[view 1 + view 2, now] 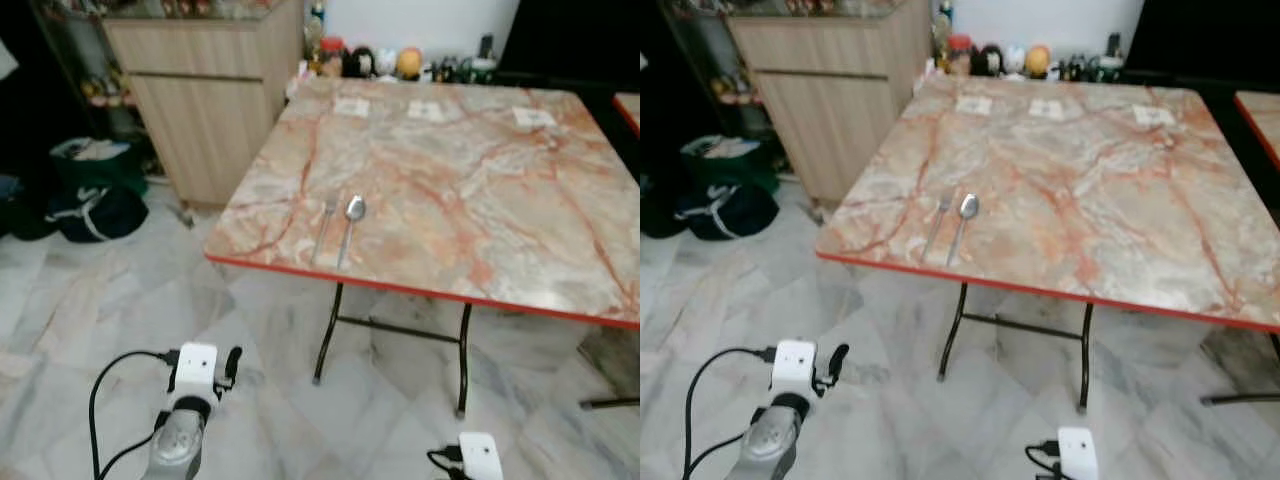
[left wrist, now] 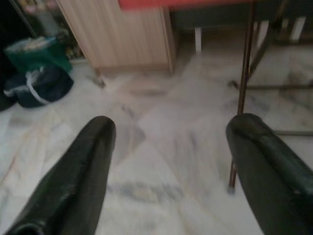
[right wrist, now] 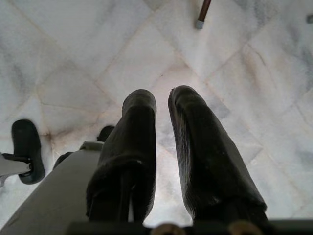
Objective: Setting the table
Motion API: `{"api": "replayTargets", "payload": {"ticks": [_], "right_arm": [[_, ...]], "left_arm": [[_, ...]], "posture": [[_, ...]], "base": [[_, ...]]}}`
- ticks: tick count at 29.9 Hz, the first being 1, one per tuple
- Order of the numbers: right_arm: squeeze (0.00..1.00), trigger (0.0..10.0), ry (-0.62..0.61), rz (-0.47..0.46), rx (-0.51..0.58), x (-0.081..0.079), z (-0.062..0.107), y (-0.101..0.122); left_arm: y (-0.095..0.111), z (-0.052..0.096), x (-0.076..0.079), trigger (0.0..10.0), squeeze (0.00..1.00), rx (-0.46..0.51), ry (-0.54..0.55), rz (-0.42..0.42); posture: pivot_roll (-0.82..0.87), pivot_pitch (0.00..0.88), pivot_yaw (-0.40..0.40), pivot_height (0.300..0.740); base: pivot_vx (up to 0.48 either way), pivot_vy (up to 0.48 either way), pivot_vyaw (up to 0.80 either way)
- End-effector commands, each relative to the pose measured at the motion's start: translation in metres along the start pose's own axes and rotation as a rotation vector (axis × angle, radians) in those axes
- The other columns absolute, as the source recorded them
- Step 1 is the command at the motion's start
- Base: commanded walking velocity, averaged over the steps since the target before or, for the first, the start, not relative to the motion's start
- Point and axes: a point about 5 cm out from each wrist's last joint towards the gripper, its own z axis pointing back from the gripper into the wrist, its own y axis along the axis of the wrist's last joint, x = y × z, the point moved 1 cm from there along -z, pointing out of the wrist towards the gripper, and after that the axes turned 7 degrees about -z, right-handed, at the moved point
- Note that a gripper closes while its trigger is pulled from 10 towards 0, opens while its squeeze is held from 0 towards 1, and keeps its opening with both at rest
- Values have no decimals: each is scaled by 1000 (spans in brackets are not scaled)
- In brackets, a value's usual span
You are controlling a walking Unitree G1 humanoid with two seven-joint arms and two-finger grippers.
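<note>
On the near left part of a square worktop [image 1: 470, 190], pink-veined marble pattern with red edging on thin black folding legs: one metal fork [image 1: 323, 228] and spoon [image 1: 350, 225], side by side. Surroundings: pale marble floor tiles [image 1: 120, 320], light wood cabinet [image 1: 210, 110] far left, dark bags [image 1: 95, 195] beside it. Left pincer [image 2: 168, 147] spread wide above floor; right pincer [image 3: 162, 117] nearly closed, empty, pointing floorward.

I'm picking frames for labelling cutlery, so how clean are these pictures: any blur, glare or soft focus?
Left eye view: mildly soft throughout, yet the fork and spoon on the marble table stay readable, no harsh glare. Left wrist view: the open left pincer looms blurred, the floor hazy. Right wrist view: right pincer dark, near focus, the tiles evenly lit.
</note>
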Motion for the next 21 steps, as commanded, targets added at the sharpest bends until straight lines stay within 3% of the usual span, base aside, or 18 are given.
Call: {"api": "replayTargets", "payload": {"ticks": [1, 5, 14, 15, 16, 17, 21], "right_arm": [[0, 10000, 4, 7, -20, -1, 1, -5], [0, 10000, 8, 14, -22, -1, 1, -5], [0, 10000, -19, -20, -24, 4, 2, -8], [0, 10000, -21, -22, -22, 4, 2, -8], [0, 10000, -22, -23, -21, 3, 2, -7], [0, 10000, -23, -26, -19, 2, 1, -7], [0, 10000, -34, -52, -18, 2, 2, -8]], "left_arm": [[12, -2, -6, 10000, 1000, 61, 13, 2], [29, -2, -10, 10000, 1000, 137, 25, -1], [46, -3, -12, 10000, 1000, 175, 24, 21], [48, -5, -12, 10000, 1000, 165, 40, 55], [49, -6, -12, 10000, 294, 166, 38, 56], [52, -7, -11, 10000, 0, 170, 30, 48], [60, -10, -8, 10000, 0, 191, 15, 66]], "posture": [[-8, 40, 1, 732], [-10, 44, -2, 732], [-10, 40, 0, 732], [-8, 38, 1, 732], [-11, 35, 4, 732], [-11, 35, 4, 732], [-9, 28, 6, 732]], "base": [[0, 0, 0], [0, 0, 0], [0, 0, 0], [0, 0, 0], [0, 0, 0], [0, 0, 0], [0, 0, 0]]}}
